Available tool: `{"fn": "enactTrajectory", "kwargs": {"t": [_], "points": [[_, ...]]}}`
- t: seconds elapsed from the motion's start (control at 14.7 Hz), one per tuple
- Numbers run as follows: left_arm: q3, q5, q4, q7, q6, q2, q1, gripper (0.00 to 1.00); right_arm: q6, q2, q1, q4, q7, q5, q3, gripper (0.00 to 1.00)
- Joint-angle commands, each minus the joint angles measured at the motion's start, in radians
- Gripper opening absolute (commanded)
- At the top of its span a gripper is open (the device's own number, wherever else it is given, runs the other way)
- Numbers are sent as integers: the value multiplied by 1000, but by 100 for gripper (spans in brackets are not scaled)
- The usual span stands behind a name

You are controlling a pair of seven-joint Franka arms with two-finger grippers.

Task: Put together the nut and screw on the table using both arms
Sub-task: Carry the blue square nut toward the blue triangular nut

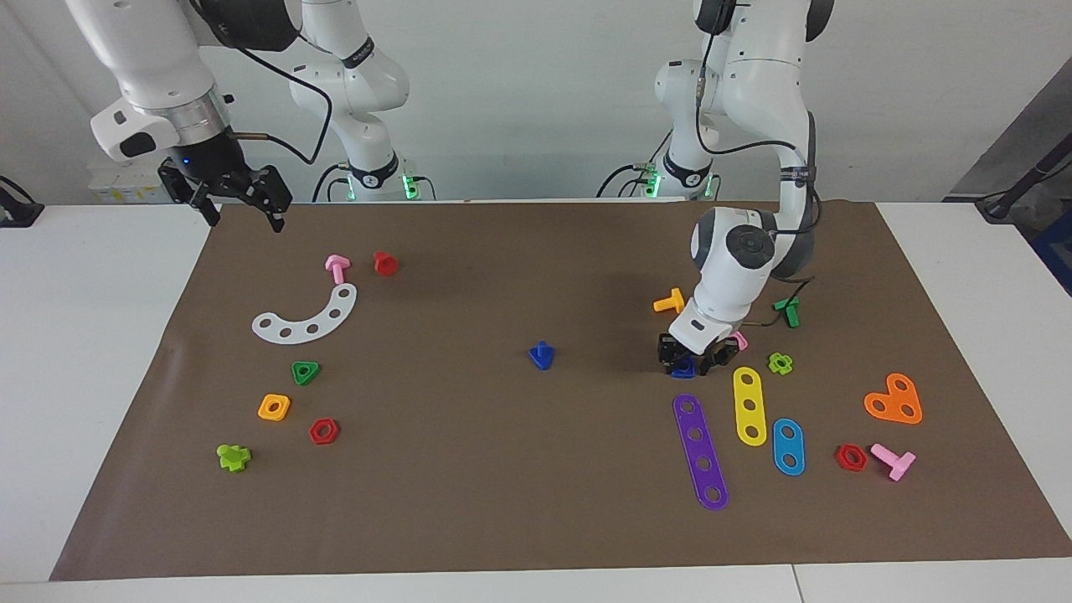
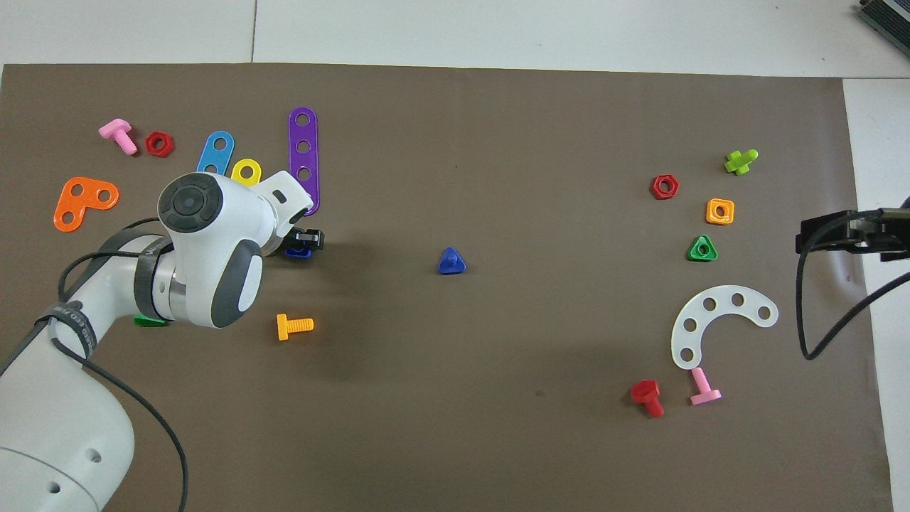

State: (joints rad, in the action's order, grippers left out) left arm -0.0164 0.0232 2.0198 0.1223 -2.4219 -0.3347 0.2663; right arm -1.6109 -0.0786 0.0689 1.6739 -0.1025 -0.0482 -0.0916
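Clearly the nut point(image 1: 682, 368) is small, light, rigid plastic, lying on the surface between the fingers of the lowered left gripper point(image 1: 685, 362), which stand either side of its flat edges; whether they grip it I cannot tell. Mid-mat, the screw point(image 1: 542, 355) stands on its triangular head, best pinched by the stubby shaft, while the right gripper point(image 1: 247, 207) waits wide open over the mat's edge.

Left gripper point(image 1: 692, 362) lowered, right gripper point(image 1: 243, 203) raised, open
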Motion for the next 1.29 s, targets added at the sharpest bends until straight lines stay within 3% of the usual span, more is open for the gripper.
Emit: {"fn": "enactTrajectory", "kwargs": {"t": [0.0,0.27,0.54,0.88,1.22], "points": [[-1,-6,-7,-13,30,5,-7,63,2,-7,-1,6,24,24,-7,100],[-1,-6,-10,-15,35,5,-7,55,2,-7,-1,6,23,24,-7,100],[-2,-6,-24,-13,52,3,-5,41,3,-7,-1,6,23,24,-7,100],[-2,-2,-110,-3,151,-4,1,29,5,-7,-5,6,26,24,-7,100],[-4,7,-225,98,242,-40,57,29,5,-7,-9,7,26,25,-7,100]]}}
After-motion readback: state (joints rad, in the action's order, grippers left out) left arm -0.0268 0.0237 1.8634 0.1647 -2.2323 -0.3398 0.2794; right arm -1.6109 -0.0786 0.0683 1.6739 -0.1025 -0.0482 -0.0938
